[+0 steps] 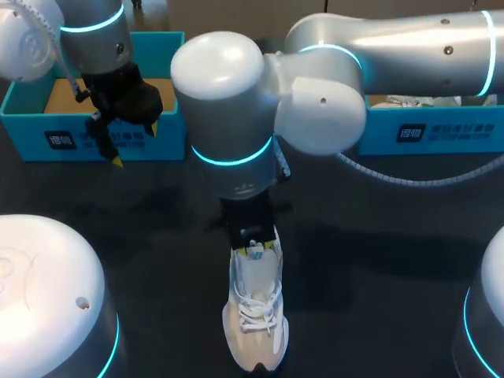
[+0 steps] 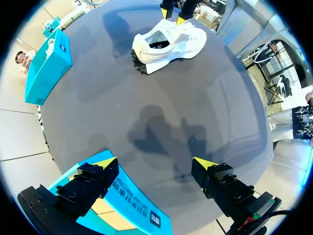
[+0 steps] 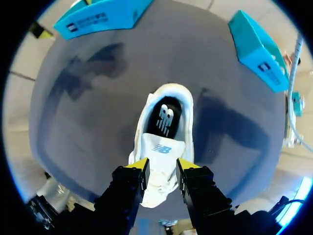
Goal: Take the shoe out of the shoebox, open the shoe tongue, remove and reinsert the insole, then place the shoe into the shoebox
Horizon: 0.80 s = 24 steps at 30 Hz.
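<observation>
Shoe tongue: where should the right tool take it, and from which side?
Grip the tongue by its free top edge at the collar opening, coming from straight above. The shoe stands upright on its sole, the laces hold the tongue's lower part down, and the right tool hangs over that edge.

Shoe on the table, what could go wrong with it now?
The right gripper is at the tongue, and nothing else holds the shoe; the left gripper is away by a box. A pull on the tongue might drag or tip the shoe. The laces lie close by, so they might get snagged.
</observation>
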### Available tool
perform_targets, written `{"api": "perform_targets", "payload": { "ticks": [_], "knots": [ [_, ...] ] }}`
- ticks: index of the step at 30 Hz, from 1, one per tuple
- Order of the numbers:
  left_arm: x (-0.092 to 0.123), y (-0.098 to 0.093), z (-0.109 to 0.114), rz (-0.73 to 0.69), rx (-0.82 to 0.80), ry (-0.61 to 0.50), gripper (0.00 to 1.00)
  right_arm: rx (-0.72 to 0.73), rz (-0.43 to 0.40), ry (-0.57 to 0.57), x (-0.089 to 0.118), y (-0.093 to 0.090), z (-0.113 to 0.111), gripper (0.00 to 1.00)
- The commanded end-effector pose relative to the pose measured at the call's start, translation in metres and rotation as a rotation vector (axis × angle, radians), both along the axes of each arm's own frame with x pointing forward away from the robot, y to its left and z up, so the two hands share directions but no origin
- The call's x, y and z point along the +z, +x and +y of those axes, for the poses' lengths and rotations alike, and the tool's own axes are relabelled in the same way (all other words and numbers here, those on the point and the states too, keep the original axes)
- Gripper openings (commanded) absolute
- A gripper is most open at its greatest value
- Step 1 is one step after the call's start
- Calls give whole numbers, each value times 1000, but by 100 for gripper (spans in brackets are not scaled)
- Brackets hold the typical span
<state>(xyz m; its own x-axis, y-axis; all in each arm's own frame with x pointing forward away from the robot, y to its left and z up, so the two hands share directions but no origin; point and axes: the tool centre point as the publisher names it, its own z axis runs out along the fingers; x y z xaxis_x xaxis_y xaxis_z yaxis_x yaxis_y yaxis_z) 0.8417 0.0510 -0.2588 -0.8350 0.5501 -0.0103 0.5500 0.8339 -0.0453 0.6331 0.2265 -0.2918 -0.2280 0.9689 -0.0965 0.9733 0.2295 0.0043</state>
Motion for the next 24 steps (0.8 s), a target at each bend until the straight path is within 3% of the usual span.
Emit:
{"api": "perform_targets", "payload": {
  "ticks": [1, 6, 7, 8, 9, 10, 12, 16, 18, 24],
  "knots": [
    [0, 0, 0, 0, 0, 2, 100, 108, -6, -1, 16, 1, -8, 38],
    [0, 0, 0, 0, 0, 2, 100, 269, -20, -4, 23, 6, -8, 52],
    [0, 0, 0, 0, 0, 2, 100, 292, -18, -8, 24, 7, -8, 71],
    [0, 0, 0, 0, 0, 2, 100, 325, -19, -10, 24, 8, -8, 78],
    [0, 0, 0, 0, 0, 2, 100, 363, -23, -5, 25, 9, -8, 93],
    [0, 0, 0, 0, 0, 2, 100, 374, -24, -8, 25, 10, -9, 100],
    [0, 0, 0, 0, 0, 2, 100, 441, -27, -6, 26, 12, -10, 100],
    [0, 0, 0, 0, 0, 2, 100, 708, -24, 33, 29, 15, -12, 100],
    [0, 0, 0, 0, 0, 2, 100, 961, 8, 109, 29, 16, -12, 100],
    [0, 0, 0, 0, 0, 2, 100, 961, 8, 109, 29, 16, -12, 100]
  ]
}}
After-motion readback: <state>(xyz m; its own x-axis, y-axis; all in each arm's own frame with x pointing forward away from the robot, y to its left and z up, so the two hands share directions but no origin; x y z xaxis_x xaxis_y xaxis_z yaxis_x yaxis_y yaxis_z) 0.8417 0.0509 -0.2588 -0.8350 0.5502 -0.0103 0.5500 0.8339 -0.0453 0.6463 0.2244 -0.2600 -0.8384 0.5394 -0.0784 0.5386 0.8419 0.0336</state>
